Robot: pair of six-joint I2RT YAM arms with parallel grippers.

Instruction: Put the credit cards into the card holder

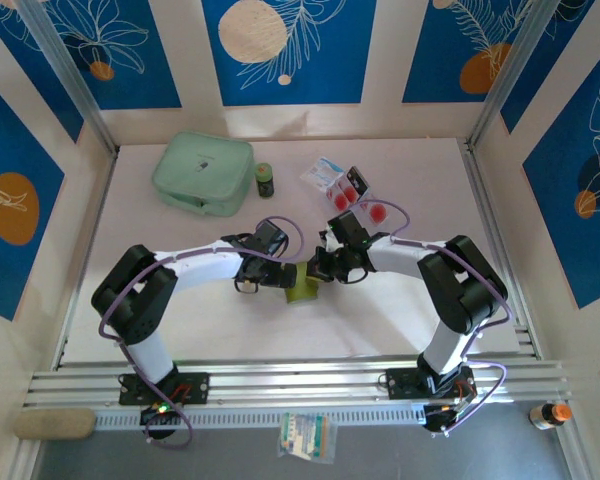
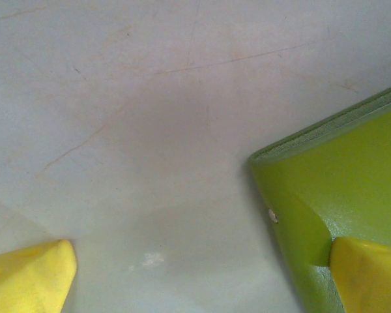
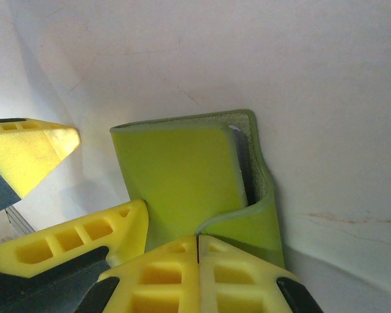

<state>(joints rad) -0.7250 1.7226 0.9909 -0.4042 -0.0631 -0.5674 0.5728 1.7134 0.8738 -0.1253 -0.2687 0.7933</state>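
card holder (image 3: 182,186), lime-green, matte, folded, one flap curled up

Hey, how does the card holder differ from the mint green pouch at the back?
The card holder is small and yellow-green; the mint-green pouch is much larger and paler. The card holder sits mid-table, pinched by the right gripper; the pouch lies untouched, back left. Both are green and squarish.
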